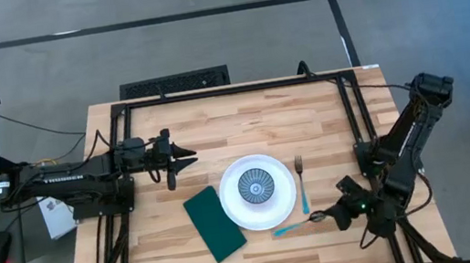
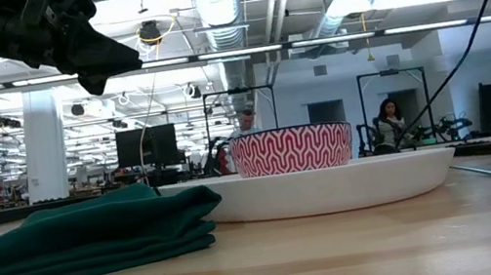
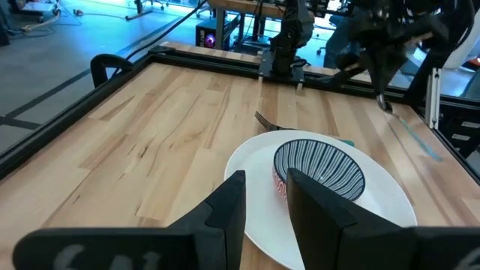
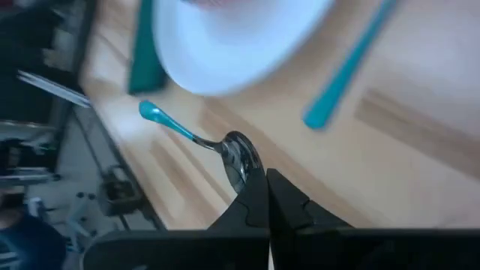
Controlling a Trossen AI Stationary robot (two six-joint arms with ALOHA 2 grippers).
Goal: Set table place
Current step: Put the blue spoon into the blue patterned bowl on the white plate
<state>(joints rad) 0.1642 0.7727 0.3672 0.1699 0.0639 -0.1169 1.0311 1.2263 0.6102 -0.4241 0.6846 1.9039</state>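
From overhead I see the plate (image 1: 254,192) near the middle of the wooden table (image 1: 216,125), with the bowl (image 1: 256,186) sitting in its centre. The green napkin (image 1: 214,223) lies flat just beside the plate on its left, angled a little. The fork (image 1: 301,183) lies just off the plate's right edge, tines pointing to the far side of the table. My right gripper (image 1: 333,217) is low at the near right of the table, its fingers pressed together at the bowl end of the spoon (image 1: 298,225); in the right wrist view the spoon (image 4: 201,141) is held above the wood with its blue handle pointing away toward the plate. My left gripper (image 1: 185,157) hangs above the table, left of the plate, fingers a narrow gap apart and holding nothing.
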